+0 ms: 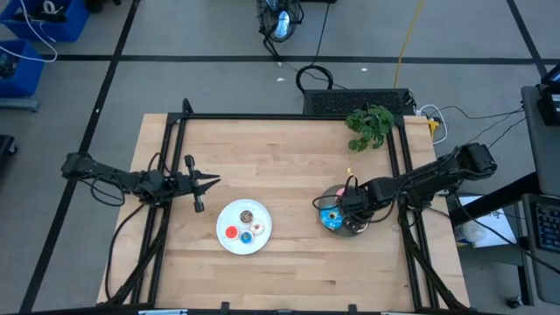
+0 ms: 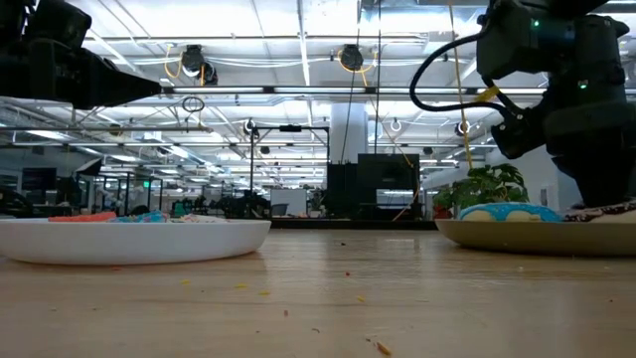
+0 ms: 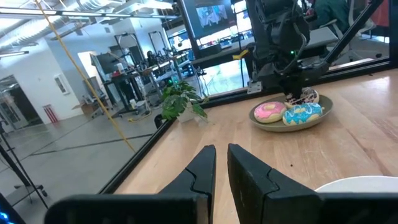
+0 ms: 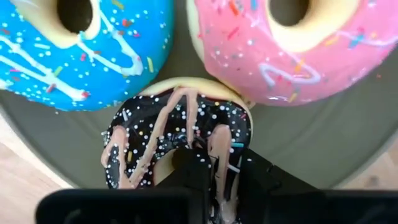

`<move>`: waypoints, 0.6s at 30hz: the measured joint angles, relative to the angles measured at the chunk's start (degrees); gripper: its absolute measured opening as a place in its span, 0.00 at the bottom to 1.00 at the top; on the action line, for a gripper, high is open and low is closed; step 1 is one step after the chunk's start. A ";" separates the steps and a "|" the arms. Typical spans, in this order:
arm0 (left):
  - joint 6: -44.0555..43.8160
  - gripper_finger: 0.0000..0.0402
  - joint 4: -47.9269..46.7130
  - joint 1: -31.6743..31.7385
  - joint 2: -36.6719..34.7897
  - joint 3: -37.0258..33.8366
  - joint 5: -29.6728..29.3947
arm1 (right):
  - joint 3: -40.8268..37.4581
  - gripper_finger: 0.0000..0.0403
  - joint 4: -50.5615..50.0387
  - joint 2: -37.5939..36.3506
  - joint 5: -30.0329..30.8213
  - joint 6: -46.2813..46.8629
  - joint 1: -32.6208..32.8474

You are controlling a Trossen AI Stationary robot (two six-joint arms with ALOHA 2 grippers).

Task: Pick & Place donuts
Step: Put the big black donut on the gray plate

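Three larger donuts lie on the grey plate point(image 4: 298, 130): blue sprinkled point(image 4: 74, 56), pink point(image 4: 292, 50) and speckled brown point(image 4: 155, 134). My right gripper point(image 4: 221, 171) is above that plate point(image 1: 333, 231), opening over the speckled brown donut. Several tiny donuts, brown point(image 1: 248, 215), red point(image 1: 231, 233), white point(image 1: 257, 228) and blue point(image 1: 248, 237), lie on the white plate point(image 1: 229, 216). My left gripper point(image 1: 217, 181) hovers slightly open, left of the white plate, touching nothing. My right gripper is over the speckled brown donut, at the side of its ring point(image 4: 224, 146) farthest from the other two donuts. Both fingertips are close together over the ring. The fingers come from above. The donut lies flat on the grey plate against the other two.
A small green plant point(image 1: 371, 124) stands at the table's far right corner. Black frame rails point(image 1: 289, 116) run along the far edge and both sides. Bare wood lies between the two plates and across the far half of the table.
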 joint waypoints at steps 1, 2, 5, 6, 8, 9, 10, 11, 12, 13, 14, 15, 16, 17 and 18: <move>0.00 0.12 0.01 0.01 0.01 0.00 0.00 | 0.01 0.10 0.18 0.00 0.00 -0.42 -0.13; 0.01 0.12 0.00 0.01 0.01 0.00 0.03 | 0.01 0.12 0.39 0.07 -0.01 -1.11 -0.22; 0.02 0.12 -0.04 0.02 0.00 0.00 0.01 | 0.01 0.19 1.48 0.04 -0.02 -1.83 -0.24; -0.01 0.12 -0.02 0.02 0.01 0.00 0.03 | 0.01 0.22 1.79 0.05 -0.05 -2.11 -0.24; -0.07 0.12 -0.02 0.02 -0.01 0.00 0.03 | 0.02 0.29 2.13 0.04 -0.23 -2.56 -0.24; -0.05 0.12 -0.06 0.00 -0.01 0.00 0.03 | 0.10 0.33 1.95 0.04 -0.58 -2.59 -0.24; -0.07 0.12 -0.04 0.02 -0.01 0.00 0.03 | 0.18 0.37 1.74 0.04 -1.31 -2.61 -0.27; -0.07 0.12 -0.04 0.01 -0.01 0.00 0.03 | 0.18 0.41 1.73 0.04 -1.78 -2.61 -0.27; -0.07 0.12 -0.04 0.02 -0.01 0.00 0.03 | 0.18 0.44 1.75 0.04 -2.36 -2.59 -0.27; -0.07 0.12 -0.06 0.01 0.01 0.00 0.03 | 0.18 0.48 1.57 0.04 -2.97 -2.59 -0.28; -0.09 0.12 -0.03 0.02 0.01 0.00 0.04 | 0.20 0.51 1.30 0.04 -3.10 -2.57 -0.27; -0.09 0.12 -0.04 0.00 -0.01 0.00 0.03 | 0.23 0.54 0.86 0.04 -3.06 -2.36 -0.27; -0.09 0.12 -0.04 0.00 0.01 0.00 0.03 | 0.23 0.56 0.33 0.04 -2.98 -2.03 -0.27; -0.11 0.12 -0.04 0.00 -0.01 0.00 0.03 | 0.23 0.58 -0.15 0.04 -2.95 -1.91 -0.32; -0.11 0.12 -0.04 0.00 -0.01 0.00 0.03 | 0.23 0.59 -0.63 0.04 -2.98 -1.89 -0.49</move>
